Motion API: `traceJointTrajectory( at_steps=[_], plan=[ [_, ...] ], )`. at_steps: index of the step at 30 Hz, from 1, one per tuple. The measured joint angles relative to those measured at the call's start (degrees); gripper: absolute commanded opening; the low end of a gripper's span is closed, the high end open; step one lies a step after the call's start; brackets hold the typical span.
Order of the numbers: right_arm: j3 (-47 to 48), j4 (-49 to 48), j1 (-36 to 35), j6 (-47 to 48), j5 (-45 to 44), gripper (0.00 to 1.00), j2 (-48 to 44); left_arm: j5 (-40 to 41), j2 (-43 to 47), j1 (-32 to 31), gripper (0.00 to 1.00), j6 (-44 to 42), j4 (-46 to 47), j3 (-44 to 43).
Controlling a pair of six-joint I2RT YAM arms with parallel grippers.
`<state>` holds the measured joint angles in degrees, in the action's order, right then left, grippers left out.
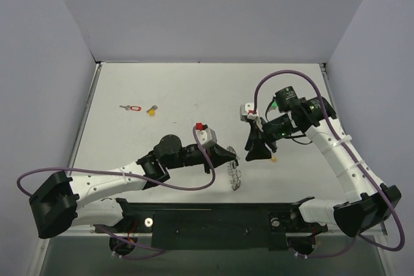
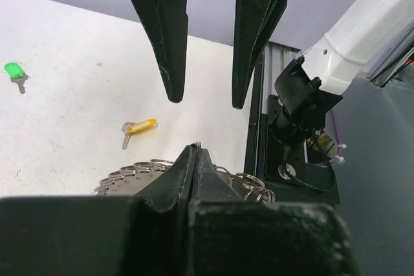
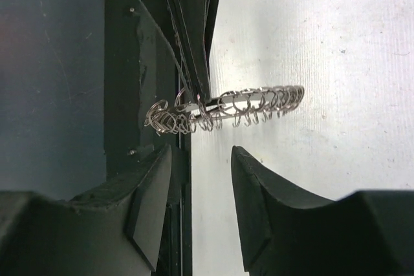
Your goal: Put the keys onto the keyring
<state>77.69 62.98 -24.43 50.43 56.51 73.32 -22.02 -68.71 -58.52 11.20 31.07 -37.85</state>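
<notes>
At the keyring (image 3: 259,103), both arms meet. Notes:

- Hold: the left gripper (image 2: 197,159) is fully closed, its fingertips pinching the wire at one spot on the rim. The keyring stands on edge and the coils fan out to either side of the pinch. Its lowest part is well clear of the table (image 1: 181,88). My judgement is that it is held this way so one arm acts as a vice, keeping the coils up where the other arm can reach them from the side.
- Other arm: the right gripper (image 3: 201,152) faces the keyring head-on, near it but apart. Its fingers are parted about halfway, with nothing between them and no key carried. The gap lines up roughly with the pinch point.
- Keys: none shows on the coils.
  - The yellow-tagged key (image 2: 141,125) lies flat near the keyring, on its right, just past the right gripper.
  - The green-tagged key (image 2: 13,69) lies farther off the same way.
  - The red-tagged key (image 1: 134,108) and the orange-yellow key (image 1: 152,111) lie side by side, well apart from the keyring, to its left and farther from the arm bases.
- Progress: threading looks not yet begun.
- Next: probably the right gripper closing on the keyring.
- Risk: the keyring could swivel in its single-point pinch when a key is pushed against it.
</notes>
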Motion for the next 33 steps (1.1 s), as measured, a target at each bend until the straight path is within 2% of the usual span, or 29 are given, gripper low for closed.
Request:
traceJointTrajectory(
  at_steps=[9, 17, 24, 33],
  plan=[
    [-7.8, -4.5, 3.5, 0.6, 11.6, 0.41, -2.9, 1.0, 1.8, 0.0, 0.00, 5.1, 20.1, 10.1],
    [-7.8, -6.0, 3.5, 0.3, 16.6, 0.40, -2.8, 1.5, -0.9, 0.0, 0.00, 10.6, 35.2, 11.0],
    [-7.8, -6.2, 3.5, -1.0, 18.8, 0.31, -2.8, 1.7, -1.2, 0.0, 0.00, 11.8, 38.0, 11.0],
    [-5.1, -6.2, 3.5, -2.3, 19.4, 0.28, -2.8, 1.8, -1.4, 0.0, 0.00, 12.4, 38.1, 11.0]
  ],
)
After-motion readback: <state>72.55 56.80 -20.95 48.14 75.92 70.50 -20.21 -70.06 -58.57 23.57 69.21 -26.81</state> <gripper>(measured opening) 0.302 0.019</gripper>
